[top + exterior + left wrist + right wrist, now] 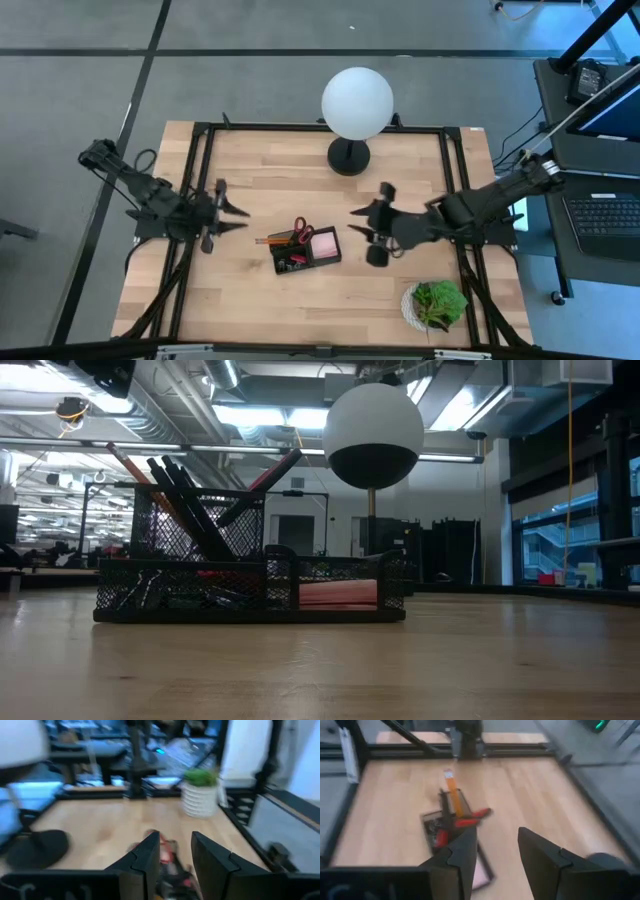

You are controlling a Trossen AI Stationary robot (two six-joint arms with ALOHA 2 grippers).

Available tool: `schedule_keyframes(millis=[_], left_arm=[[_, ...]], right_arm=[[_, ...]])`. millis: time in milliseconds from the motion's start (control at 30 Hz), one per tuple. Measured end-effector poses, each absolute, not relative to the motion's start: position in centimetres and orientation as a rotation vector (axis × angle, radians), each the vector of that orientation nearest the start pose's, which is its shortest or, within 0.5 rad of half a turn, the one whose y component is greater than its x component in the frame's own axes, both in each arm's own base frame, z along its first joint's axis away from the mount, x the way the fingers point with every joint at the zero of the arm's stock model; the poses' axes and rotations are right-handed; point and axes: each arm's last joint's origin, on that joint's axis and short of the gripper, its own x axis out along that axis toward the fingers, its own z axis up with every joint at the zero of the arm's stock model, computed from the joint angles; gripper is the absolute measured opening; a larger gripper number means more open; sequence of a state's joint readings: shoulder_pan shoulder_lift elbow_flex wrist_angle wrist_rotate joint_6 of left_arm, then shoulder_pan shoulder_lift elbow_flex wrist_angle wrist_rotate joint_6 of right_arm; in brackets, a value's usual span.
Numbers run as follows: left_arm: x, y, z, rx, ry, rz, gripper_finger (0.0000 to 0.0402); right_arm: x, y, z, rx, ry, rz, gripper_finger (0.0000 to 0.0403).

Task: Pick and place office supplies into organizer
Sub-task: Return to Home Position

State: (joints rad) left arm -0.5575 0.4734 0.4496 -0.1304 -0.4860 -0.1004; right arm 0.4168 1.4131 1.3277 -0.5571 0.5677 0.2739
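The black mesh organizer (305, 250) stands at the table's middle. In it are red-handled scissors (303, 233), orange pencils (270, 240) and a pink sticky-note pad (325, 245). In the low view, pens and pencils (185, 495) lean in its tall compartment (200, 525) and the pad (338, 594) lies in a low one. My left gripper (240, 218) hovers open, left of the organizer and clear of it, with nothing between its fingers (175, 837). My right gripper (355, 222) hovers open to the organizer's right, high above the table (497, 832), also holding nothing.
A white globe lamp (357, 102) on a round black base (349, 157) stands behind the organizer. A green potted plant (437, 303) sits at the near right corner. A black frame (320, 127) runs around the tabletop. Bare wood lies left of and in front of the organizer.
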Motion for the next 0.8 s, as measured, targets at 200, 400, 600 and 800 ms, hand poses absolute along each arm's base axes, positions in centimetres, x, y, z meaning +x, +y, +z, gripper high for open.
schedule_keyframes(millis=[200,400,600,800], left_arm=[[8.8,-3.3,26.9,-0.021,0.068,0.127,0.0106],[7.4,-2.3,26.1,-0.017,0.032,0.199,0.0106],[6.3,-1.4,24.4,-0.033,-0.030,0.265,0.0106],[6.5,-1.2,23.7,0.009,-0.069,0.351,0.0106]], right_arm=[[24.1,9.8,30.8,-0.076,0.525,-0.230,0.0146],[20.2,6.5,25.5,-0.029,0.440,-0.266,0.0146],[15.7,4.2,23.6,0.008,0.192,-0.230,0.0146],[12.5,2.5,21.2,0.026,0.085,-0.259,0.0146]])
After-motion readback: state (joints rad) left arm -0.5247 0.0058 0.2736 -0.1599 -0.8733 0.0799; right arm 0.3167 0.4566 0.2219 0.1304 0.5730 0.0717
